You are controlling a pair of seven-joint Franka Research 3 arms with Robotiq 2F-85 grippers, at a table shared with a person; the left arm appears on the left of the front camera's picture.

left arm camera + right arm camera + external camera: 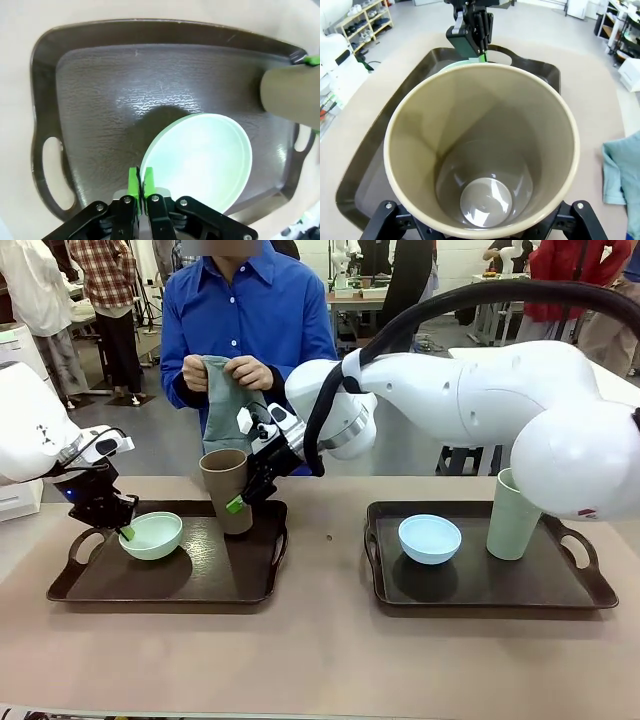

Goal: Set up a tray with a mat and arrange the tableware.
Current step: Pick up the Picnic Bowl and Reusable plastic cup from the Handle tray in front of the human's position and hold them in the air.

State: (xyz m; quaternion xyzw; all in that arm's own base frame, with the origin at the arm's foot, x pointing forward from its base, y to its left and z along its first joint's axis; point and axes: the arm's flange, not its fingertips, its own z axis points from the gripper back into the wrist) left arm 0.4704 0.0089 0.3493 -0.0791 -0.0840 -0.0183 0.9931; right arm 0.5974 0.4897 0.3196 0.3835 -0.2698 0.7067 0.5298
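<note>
- The left gripper (124, 531) has its green pads pressed together on the rim of the small round pale mint green bowl (152, 535), pinching the thin edge between them.
- That bowl sits in the dark brown textured plastic tray (170, 585), in its left half near the left handle.
- The left wrist view shows the same pinch (140, 181) on the bowl (200, 160), close to one long edge of the tray (90, 100).
- The right gripper (233, 498) reaches across the middle, its jaws spread wide around the tall brown handleless cup (226, 485), gripping its wall.
- The cup leans, with its base at the same tray's far right corner.
- On the second dark brown tray (470, 592), the small round light blue bowl (430, 538) sits in the left half.
- The tall pale green handleless cup (512, 516) stands upright near that tray's far right corner, a small gap from the bowl.
- Beyond the far edge of the beige table (320, 660), a person holds a grey-green cloth (222, 405) in both hands.
</note>
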